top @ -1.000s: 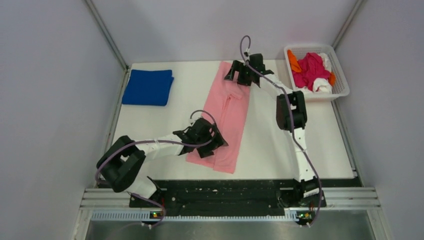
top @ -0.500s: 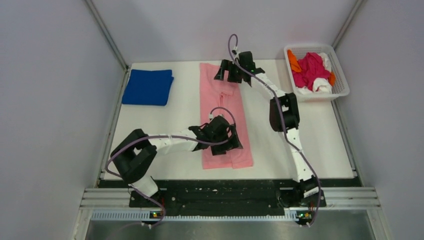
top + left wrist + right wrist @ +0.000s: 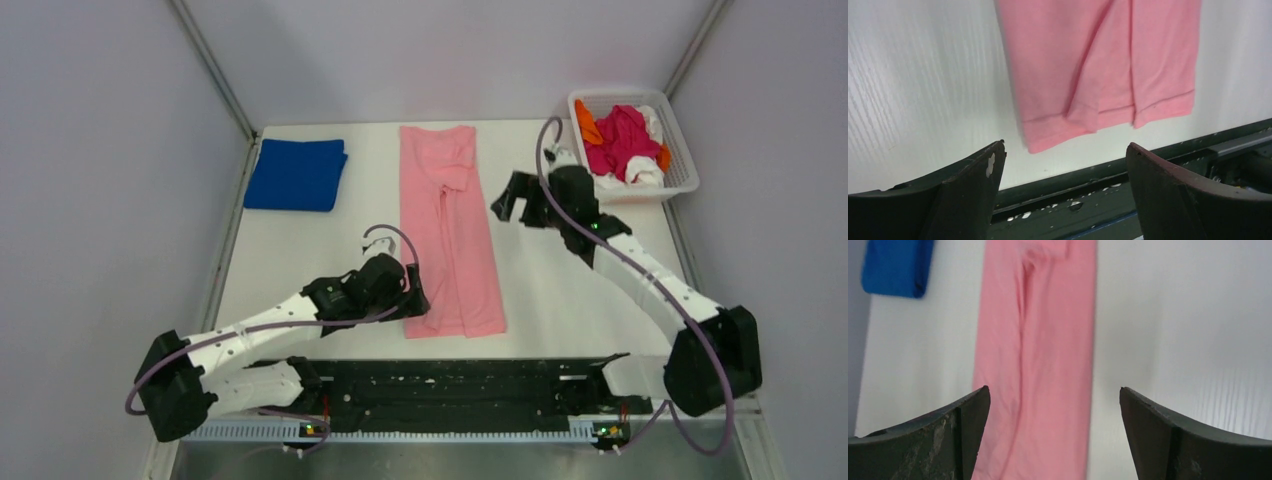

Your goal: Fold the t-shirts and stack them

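- Lying flat on the tabletop [image 3: 570, 290], the long-folded pink t-shirt [image 3: 448, 230] runs 12 to 6 o'clock.
- Left claw [image 3: 414, 300] gapes wide, empty, at its 7 o'clock corner.
- Right claw [image 3: 512, 206] is spread too, holding nothing, at its 2 o'clock.
- Blue t-shirt [image 3: 296, 175] sits folded at 10 o'clock.

bare table [image 3: 300, 250] between pink shirt [image 3: 445, 230] and blue shirt [image 3: 296, 175], basket [image 3: 655, 192] blocking far right corner
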